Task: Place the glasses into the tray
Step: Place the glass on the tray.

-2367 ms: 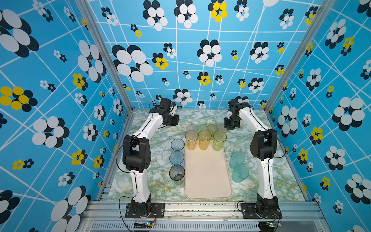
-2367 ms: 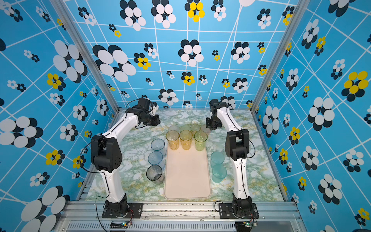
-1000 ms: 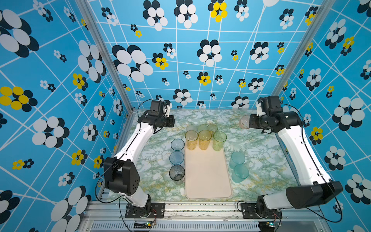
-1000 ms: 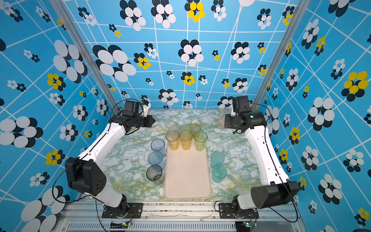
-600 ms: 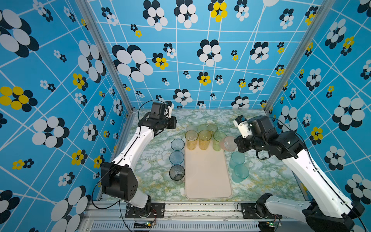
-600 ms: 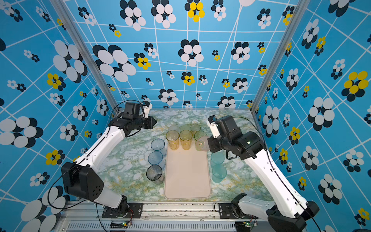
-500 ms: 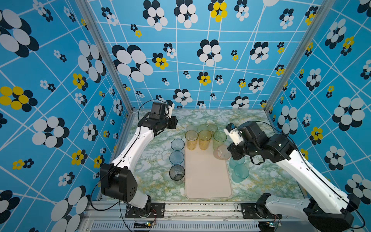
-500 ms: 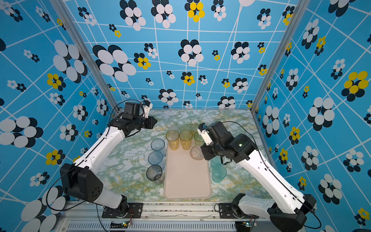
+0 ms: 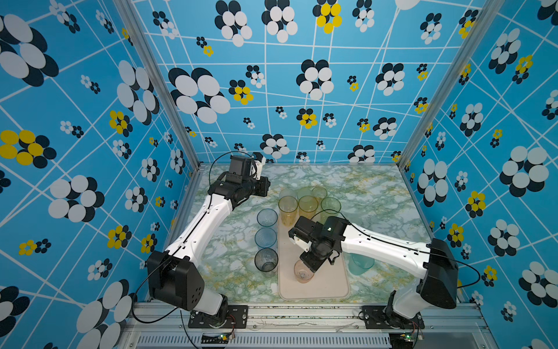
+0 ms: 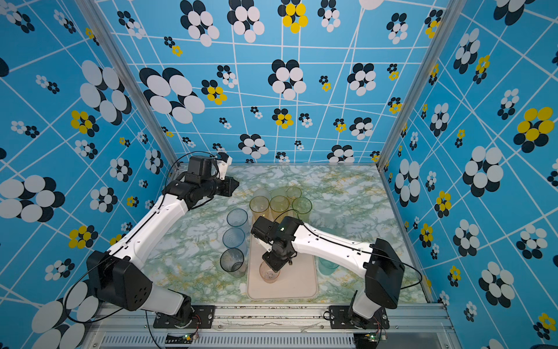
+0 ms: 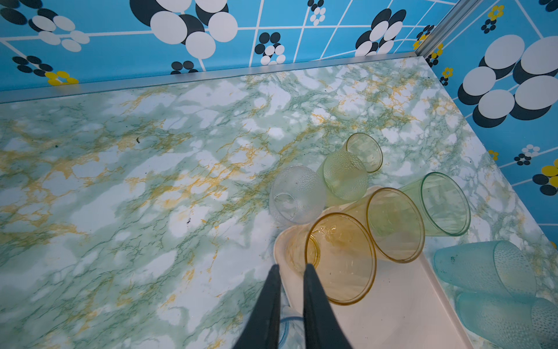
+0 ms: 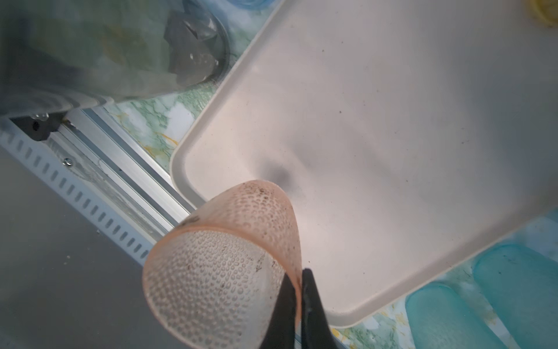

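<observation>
The right hand [image 12: 300, 273] pinched the rim of the pink glass [image 9: 303, 273] over the near end of the tray [image 9: 332, 282]. The left hand [image 11: 291, 267], narrowly spread and empty, hung above the surface [image 11: 120, 181] near the tray's far left corner.

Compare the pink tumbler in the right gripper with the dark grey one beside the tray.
Colour: the pink tumbler is peach-pink; the grey tumbler is smoky dark.
Hold: the right gripper pinches the pink tumbler's rim; nothing touches the grey tumbler.
Place: the pink tumbler is over the tray, at its near end; the grey tumbler stands on the table beside it.
Both are translucent, mouth up.
</observation>
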